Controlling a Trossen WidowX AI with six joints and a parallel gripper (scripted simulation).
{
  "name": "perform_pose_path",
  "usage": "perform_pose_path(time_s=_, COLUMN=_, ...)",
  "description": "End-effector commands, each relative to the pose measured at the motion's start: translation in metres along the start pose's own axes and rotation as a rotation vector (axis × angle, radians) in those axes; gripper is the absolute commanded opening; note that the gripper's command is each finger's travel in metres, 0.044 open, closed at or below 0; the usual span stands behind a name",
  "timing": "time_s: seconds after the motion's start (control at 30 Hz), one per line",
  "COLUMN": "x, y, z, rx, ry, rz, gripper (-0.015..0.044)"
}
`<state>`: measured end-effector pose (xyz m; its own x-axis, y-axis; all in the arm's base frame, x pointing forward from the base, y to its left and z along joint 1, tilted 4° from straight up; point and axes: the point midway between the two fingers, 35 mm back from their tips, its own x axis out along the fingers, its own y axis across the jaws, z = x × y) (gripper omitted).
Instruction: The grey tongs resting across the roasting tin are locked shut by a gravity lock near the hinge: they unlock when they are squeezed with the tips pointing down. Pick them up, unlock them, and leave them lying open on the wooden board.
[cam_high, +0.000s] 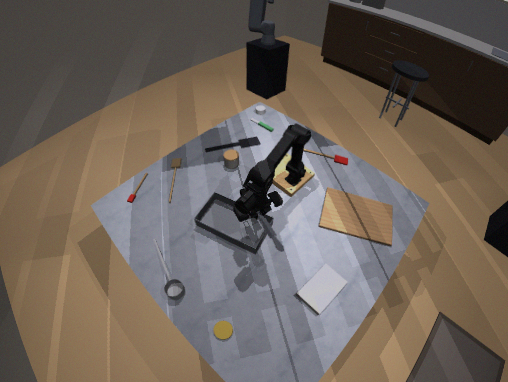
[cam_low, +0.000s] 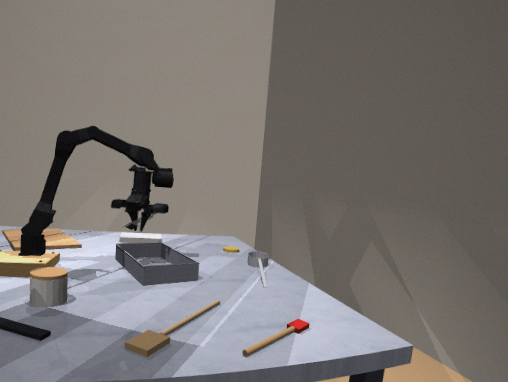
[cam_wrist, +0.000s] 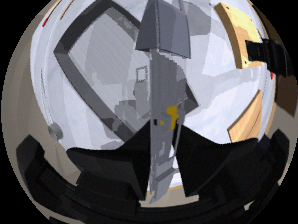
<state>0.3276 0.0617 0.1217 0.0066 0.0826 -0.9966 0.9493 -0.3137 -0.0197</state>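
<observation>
My gripper (cam_high: 261, 214) (cam_low: 138, 227) (cam_wrist: 161, 122) is shut on the grey tongs (cam_high: 272, 234) (cam_wrist: 162, 32) and holds them in the air above the roasting tin. The tongs' arms lie close together; a yellow patch shows on them just beyond my fingertips in the wrist view. In the top view one end sticks out past the tin's near right side. Whether the lock is on is too small to tell. The dark roasting tin (cam_high: 226, 236) (cam_low: 170, 274) (cam_wrist: 75, 85) stands below. The wooden board (cam_high: 357, 217) (cam_low: 55, 240) (cam_wrist: 247, 120) lies flat, apart from the tin, beyond the arm's base.
A white slab (cam_high: 322, 289) (cam_low: 141, 237) lies between the board's side and the yellow disc (cam_high: 223, 330) (cam_low: 231, 249). A lidded jar (cam_high: 231, 160) (cam_low: 48, 289) stands behind the tin. A round strainer (cam_high: 174, 289) (cam_low: 258, 259) lies near the table's edge.
</observation>
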Motion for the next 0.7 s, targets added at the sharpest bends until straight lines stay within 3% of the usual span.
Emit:
perform_pose_path(time_s=0.0, x=-0.003, y=-0.002, z=-0.007, rx=-0.144, ry=0.002, rz=0.005, gripper=-0.015)
perform_pose_path(time_s=0.67, x=-0.012, y=-0.024, z=-0.045, rx=-0.972, ry=0.002, rz=0.009, gripper=-0.015)
